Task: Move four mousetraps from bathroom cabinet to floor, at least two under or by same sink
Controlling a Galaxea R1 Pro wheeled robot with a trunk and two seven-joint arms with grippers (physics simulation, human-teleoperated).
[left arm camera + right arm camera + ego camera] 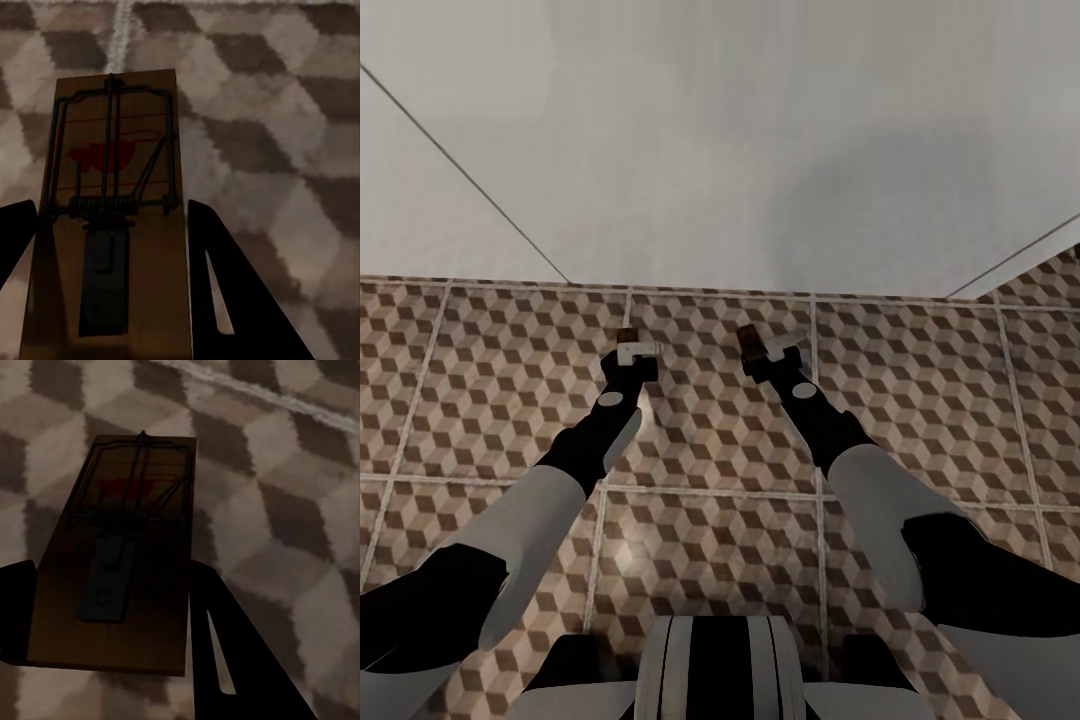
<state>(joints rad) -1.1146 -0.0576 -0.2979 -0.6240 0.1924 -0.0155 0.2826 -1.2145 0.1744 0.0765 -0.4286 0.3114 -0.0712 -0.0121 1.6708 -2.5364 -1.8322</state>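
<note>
Left hand [632, 352] is clamped on a mousetrap [112, 217], long axis running straight out past its fingertips, over the bathroom floor [710, 430]. Right hand [765, 350] grips a second mousetrap [124, 570] likewise; both sit at equal reach, floor directly below.

Two mousetraps, flat tan-brown wooden boards with dark wire springs and bars. One mousetrap [112, 217] clamped between the left gripper's [628, 340] fingers, board end projecting toward the far wall; red mark on the wood under the wire, dark metal plate on its near half. Second mousetrap [120, 562] clamped likewise in the right gripper [752, 345], angled slightly left, same red mark and plate. Both carried above the bathroom floor [920, 400], cube-patterned brown, beige and white tiles with pale grout.
</note>
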